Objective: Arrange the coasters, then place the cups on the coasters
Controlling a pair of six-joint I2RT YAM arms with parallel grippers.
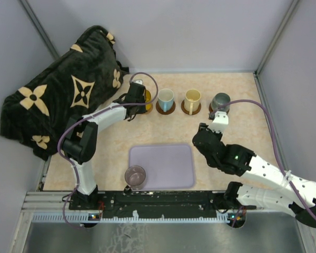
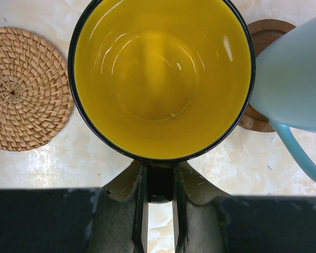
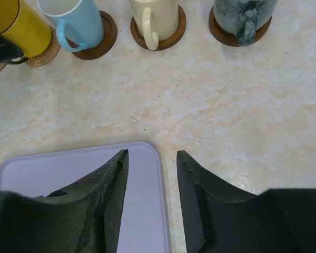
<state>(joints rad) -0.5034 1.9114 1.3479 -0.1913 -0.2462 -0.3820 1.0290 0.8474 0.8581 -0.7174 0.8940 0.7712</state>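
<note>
- Our left gripper (image 2: 160, 182) clamps the handle of the glossy yellow mug (image 2: 160, 79), which is just beside the pale blue mug (image 2: 295, 79).
- If we release it crookedly, we may knock that neighbour.
- Our right gripper (image 3: 151, 174) hangs parted and empty.

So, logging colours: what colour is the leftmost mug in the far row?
The mug is yellow, dark-rimmed; best in left wrist view.

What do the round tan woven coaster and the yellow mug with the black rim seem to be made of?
The round tan woven coaster looks like rattan or straw, matte: spiral braided strands show. The yellow mug with the black rim is probably glazed ceramic, glossy: bright reflections streak its inside.
</note>
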